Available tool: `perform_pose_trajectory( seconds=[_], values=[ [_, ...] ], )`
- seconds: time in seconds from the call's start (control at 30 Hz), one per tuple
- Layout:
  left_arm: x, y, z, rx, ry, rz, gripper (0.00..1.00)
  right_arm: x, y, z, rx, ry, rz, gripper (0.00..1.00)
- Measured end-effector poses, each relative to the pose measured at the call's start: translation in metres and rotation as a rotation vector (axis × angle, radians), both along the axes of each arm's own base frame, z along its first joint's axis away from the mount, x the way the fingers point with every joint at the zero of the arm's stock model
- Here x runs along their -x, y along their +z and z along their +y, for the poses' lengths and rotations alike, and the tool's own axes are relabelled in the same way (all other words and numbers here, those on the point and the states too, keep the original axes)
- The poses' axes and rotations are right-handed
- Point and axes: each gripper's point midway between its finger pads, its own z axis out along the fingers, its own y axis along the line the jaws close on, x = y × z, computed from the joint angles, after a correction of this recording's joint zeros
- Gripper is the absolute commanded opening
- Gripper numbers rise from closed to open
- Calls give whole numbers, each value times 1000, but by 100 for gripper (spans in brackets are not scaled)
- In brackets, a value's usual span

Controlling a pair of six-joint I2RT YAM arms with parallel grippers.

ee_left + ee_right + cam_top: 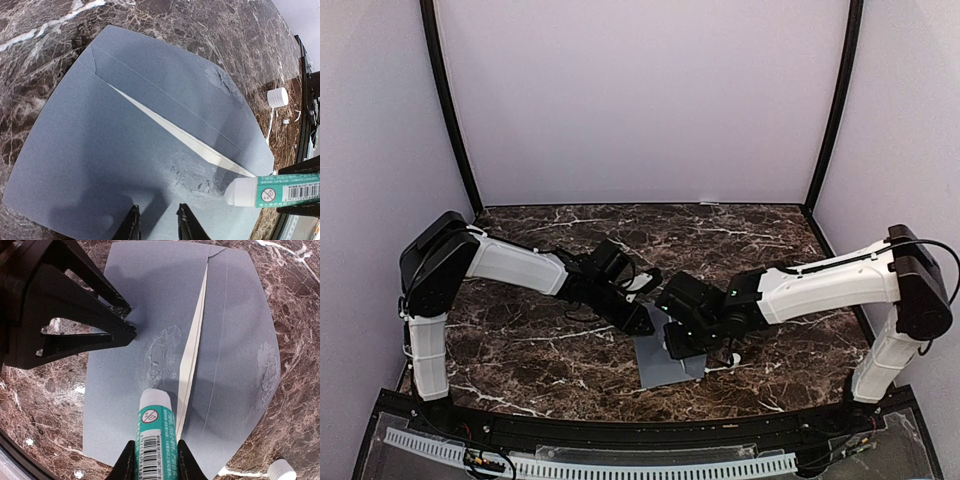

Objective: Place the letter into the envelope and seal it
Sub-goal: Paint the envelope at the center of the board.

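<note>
The grey envelope [135, 300] [100, 135] [655, 368] lies flat on the marble table with its flap [240, 340] folded open. The letter [192, 355] [185, 137] is inside; only a thin cream sliver shows along the opening. My right gripper [156, 457] [678, 345] is shut on a green-and-white glue stick [156, 432] [272, 191], whose white tip hovers just over a glue smear [162, 347] on the envelope body. A second smear [267, 370] marks the flap. My left gripper [158, 215] [130, 322] [645, 322] stands slightly open, nothing between its fingers, tips down on the envelope body.
The glue stick's white cap [277, 96] [280, 470] stands on the table just off the flap's edge. The table's black front rail [305, 100] runs close in front of it. Both arms crowd over the envelope near the table's front middle.
</note>
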Motion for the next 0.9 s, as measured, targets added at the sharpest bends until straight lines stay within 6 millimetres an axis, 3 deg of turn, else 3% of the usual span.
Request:
perform_pose_trajectory(
  seconds=[0.43,0.9],
  values=[
    [0,0,0,-1,-1,3,24,-3,-14,-3,58,-9,3,6],
    [1,0,0,2,-4,8,23,-10,-15,3,69,-20,-22,5]
  ],
)
